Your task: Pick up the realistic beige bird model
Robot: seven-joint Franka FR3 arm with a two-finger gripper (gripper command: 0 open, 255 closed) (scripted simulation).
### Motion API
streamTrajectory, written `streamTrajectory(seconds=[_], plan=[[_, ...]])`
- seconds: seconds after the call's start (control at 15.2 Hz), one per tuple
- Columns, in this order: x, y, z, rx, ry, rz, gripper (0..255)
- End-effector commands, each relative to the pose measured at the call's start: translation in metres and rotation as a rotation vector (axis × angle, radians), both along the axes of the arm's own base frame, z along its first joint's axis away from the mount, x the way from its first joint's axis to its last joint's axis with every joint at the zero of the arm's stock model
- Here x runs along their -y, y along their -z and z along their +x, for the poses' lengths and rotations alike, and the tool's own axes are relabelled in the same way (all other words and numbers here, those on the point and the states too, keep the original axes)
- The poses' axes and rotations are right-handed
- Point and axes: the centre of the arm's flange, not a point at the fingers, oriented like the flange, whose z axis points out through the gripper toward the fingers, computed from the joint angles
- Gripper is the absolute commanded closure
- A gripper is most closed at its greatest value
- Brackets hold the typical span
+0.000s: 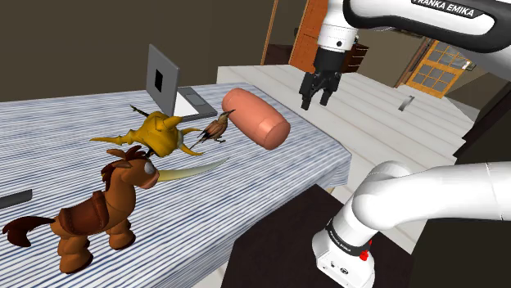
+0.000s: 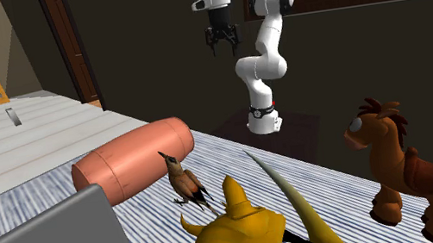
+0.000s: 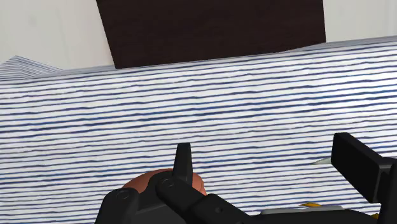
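End effector (image 1: 319,96) (image 2: 223,46) (image 3: 270,167): fingers (image 3: 183,162) spread wide, nothing between them. Hangs well above the level of the surface (image 1: 287,159), on the side that faces the stand (image 1: 274,241). Well apart from every object on the surface.

Bird model (image 1: 214,129) (image 2: 184,180): reddish-brown body, darker wings, long thin beak. Stands upright on the blue-and-white striped cloth of the surface, a little inward from the stand-facing edge and about midway along it. Placed between the salmon cylinder (image 1: 255,117) (image 2: 133,161) and the yellow horned helmet (image 1: 160,135) (image 2: 239,235), just beside both. Beak directed at the cylinder; contact with the cylinder: cannot tell.

Salmon cylinder: lies on its side, nearer the stand-facing edge than the bird model. Seen in part behind one finger in the wrist view.

Yellow horned helmet: rests further inward than the bird model, with one long curved horn (image 1: 192,170) stretched out low over the cloth.

Brown toy horse (image 1: 90,213) (image 2: 399,164): stands on four legs beyond the helmet, toward the surface's corner at the shoulder view's lower left.

Grey laptop-shaped object (image 1: 162,79): open, screen panel upright, set near the far edge of the surface, behind the helmet and the bird model.
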Motion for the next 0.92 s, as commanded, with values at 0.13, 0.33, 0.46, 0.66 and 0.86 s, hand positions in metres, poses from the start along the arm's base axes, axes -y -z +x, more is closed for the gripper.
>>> streamTrajectory(seconds=[0.13, 0.33, 0.46, 0.66, 0.86], plan=[[-0.020, 0.014, 0.014, 0.011, 0.063, -0.027, 0], [-0.047, 0.035, 0.036, 0.027, 0.157, -0.067, 0], [-0.063, 0.050, 0.053, 0.038, 0.220, -0.093, 0], [-0.085, 0.072, 0.081, 0.054, 0.314, -0.133, 0], [-0.103, 0.095, 0.110, 0.071, 0.409, -0.173, 0]])
